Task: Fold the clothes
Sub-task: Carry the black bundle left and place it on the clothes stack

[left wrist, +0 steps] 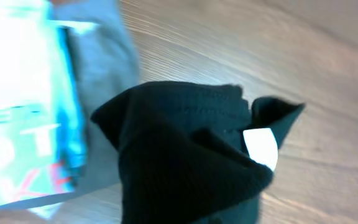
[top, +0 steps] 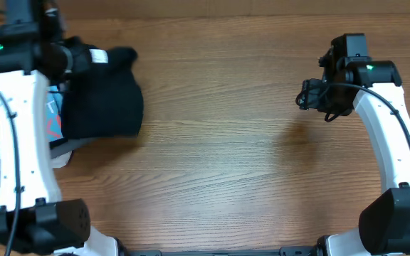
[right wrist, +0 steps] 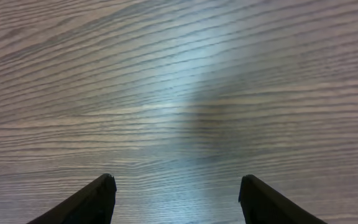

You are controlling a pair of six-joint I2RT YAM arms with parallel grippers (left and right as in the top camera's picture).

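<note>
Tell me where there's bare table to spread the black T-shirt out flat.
Widest bare wood: the middle of the table, between the black T-shirt and the open right claw. The near strip between the two arm bases is free. Crowded: the left end, where the T-shirt hangs from the left claw over a light blue shirt and a grey garment, under the left arm.

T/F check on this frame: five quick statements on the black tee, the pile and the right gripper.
1. The black T-shirt is at the table's left side. True.
2. The right gripper holds cloth. False: its fingers are apart over the bare table.
3. A white neck label shows on the black T-shirt. True.
4. The light blue shirt covers the black T-shirt. False: the black one is uppermost.
5. A grey garment lies partly under the black T-shirt. True.
</note>
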